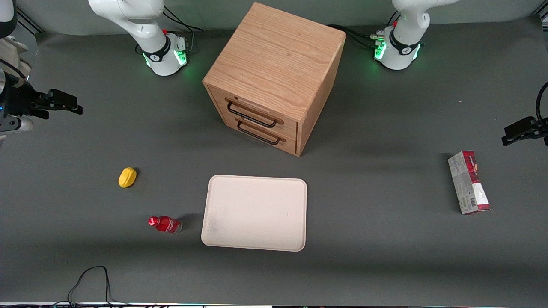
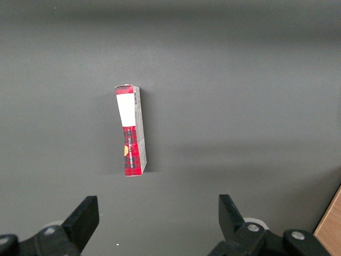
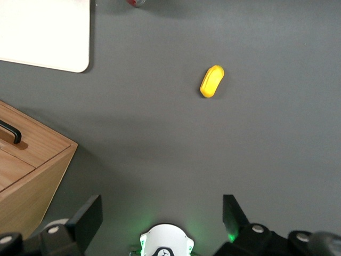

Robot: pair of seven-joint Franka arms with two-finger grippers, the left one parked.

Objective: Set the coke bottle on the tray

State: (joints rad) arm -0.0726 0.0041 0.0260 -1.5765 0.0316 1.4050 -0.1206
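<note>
Bottle: lying flat beside tray, cap pointing away from it.
Gripper: released, well apart, farther from camera.

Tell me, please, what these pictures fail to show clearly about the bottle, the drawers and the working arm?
- Coke bottle: its lettering is too small to read in the front view; the right wrist view's edge cuts off all but a sliver.
- Drawer cabinet: both drawers' contents are hidden.
- Gripper: open above the table near its base, but the front view's edge cuts off most of its arm.
- Tray: partly cropped in the right wrist view.
</note>
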